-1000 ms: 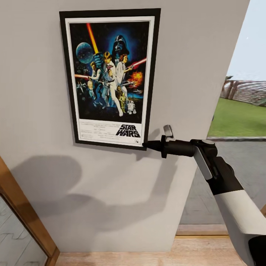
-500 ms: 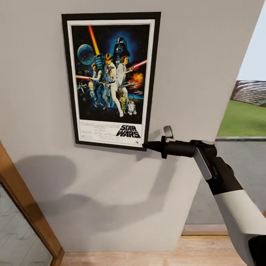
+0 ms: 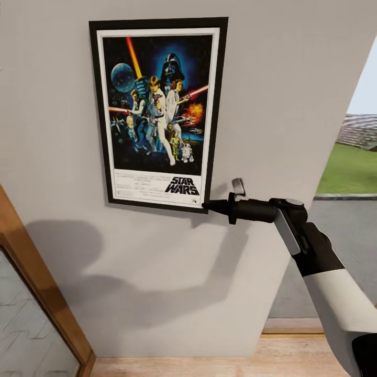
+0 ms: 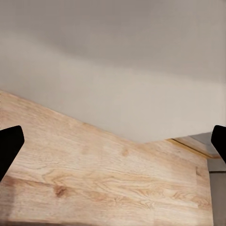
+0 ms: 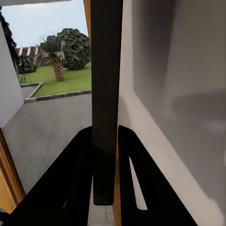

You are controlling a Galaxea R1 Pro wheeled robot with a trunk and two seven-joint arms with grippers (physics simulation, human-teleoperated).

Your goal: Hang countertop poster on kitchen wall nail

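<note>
The right gripper (image 3: 205,206) pinches the poster's (image 3: 159,112) lower right corner, its fingers (image 5: 77,181) closed on the black frame edge. The poster lies flat and upright against the grey wall (image 3: 293,94). No nail is visible, so whether it already hangs is unclear; releasing remains. The left gripper (image 4: 113,141) is spread wide and holds nothing above the wooden floor (image 4: 94,179).

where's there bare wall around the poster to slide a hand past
Bare wall lies left of the poster, between it and the wooden frame, and below it. Crowded at the poster's lower right corner, where the right gripper clamps its edge.
</note>
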